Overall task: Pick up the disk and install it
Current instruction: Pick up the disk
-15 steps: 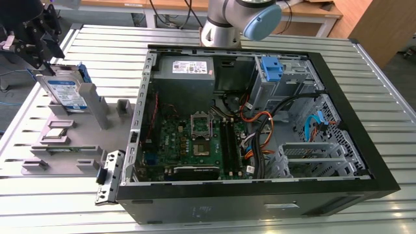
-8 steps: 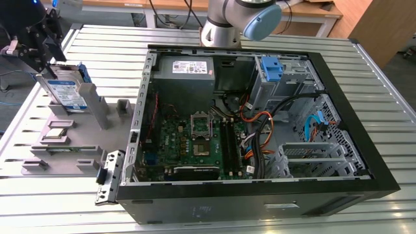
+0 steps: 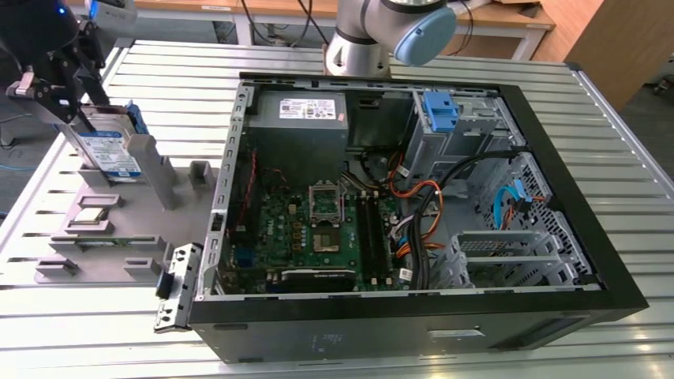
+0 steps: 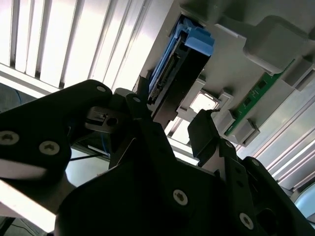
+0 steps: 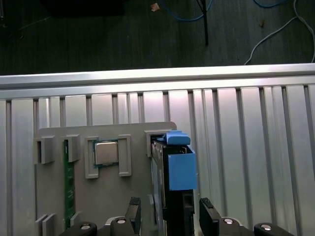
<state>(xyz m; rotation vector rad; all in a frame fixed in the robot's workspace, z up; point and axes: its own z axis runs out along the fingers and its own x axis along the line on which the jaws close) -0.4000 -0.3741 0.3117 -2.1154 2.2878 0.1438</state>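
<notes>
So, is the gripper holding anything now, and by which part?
Nothing yet: the gripper straddles the disk's top end in its stand, fingers apart from it.

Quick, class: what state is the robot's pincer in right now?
Pincer: open, straddling the hard disk, which stands upright in the grey holder.

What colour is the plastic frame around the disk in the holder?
Blue, best seen on the disk in the first wrist view.
</notes>
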